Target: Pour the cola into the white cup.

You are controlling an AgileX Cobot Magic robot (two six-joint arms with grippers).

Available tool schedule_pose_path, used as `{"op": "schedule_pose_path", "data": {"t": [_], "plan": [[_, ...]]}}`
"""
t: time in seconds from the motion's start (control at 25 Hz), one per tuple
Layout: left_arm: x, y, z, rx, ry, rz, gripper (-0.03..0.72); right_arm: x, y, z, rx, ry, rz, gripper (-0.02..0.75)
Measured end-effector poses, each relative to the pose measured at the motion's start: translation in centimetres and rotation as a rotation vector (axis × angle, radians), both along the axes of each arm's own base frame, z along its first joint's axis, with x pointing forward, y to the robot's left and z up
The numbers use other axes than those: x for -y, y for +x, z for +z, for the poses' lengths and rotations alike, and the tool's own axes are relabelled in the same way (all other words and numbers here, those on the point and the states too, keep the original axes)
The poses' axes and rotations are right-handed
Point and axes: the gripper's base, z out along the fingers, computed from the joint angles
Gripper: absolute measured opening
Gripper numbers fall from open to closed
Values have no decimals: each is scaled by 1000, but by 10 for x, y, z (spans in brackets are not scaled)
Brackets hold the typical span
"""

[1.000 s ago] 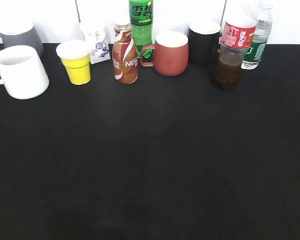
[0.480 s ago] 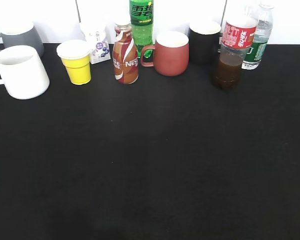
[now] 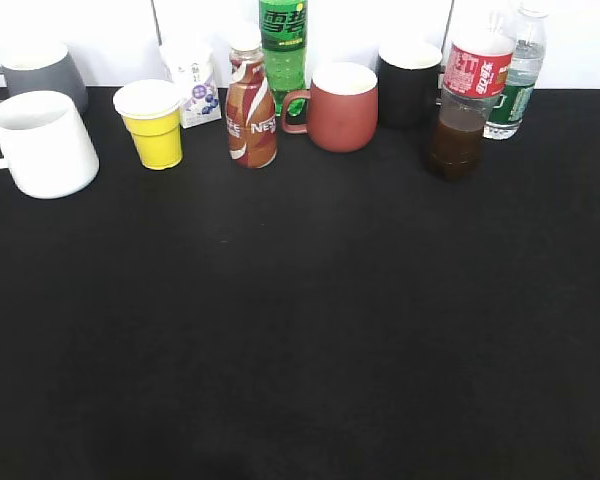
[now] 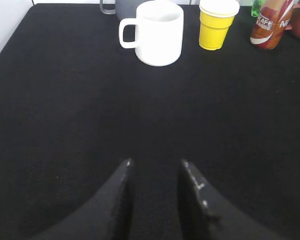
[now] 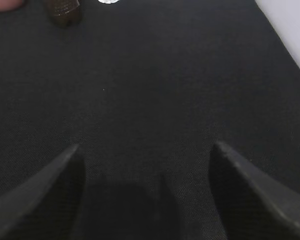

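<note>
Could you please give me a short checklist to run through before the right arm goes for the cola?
1. Cola bottle upright, nothing gripping it: ok.
2. Right gripper fingers wide apart: ok.
3. Bare cloth between that gripper and the bottle: ok.
4. White cup upright, mouth unobstructed: ok.
5. Left gripper nothing between its fingers, short of the cup: ok.
6. Bottle cap off: cannot tell.

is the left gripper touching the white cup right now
Apart. The left wrist view shows the left gripper low in frame, with a wide stretch of bare black table between it and the white cup.
</note>
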Motion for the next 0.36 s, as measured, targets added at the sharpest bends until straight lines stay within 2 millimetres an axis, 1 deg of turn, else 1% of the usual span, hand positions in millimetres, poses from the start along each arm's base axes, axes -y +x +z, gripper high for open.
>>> {"op": "schedule_pose_path", "data": {"t": [0.36], "plan": [[0,0,0,0,0,0,230,0,0,0,0,0,0,586]]}}
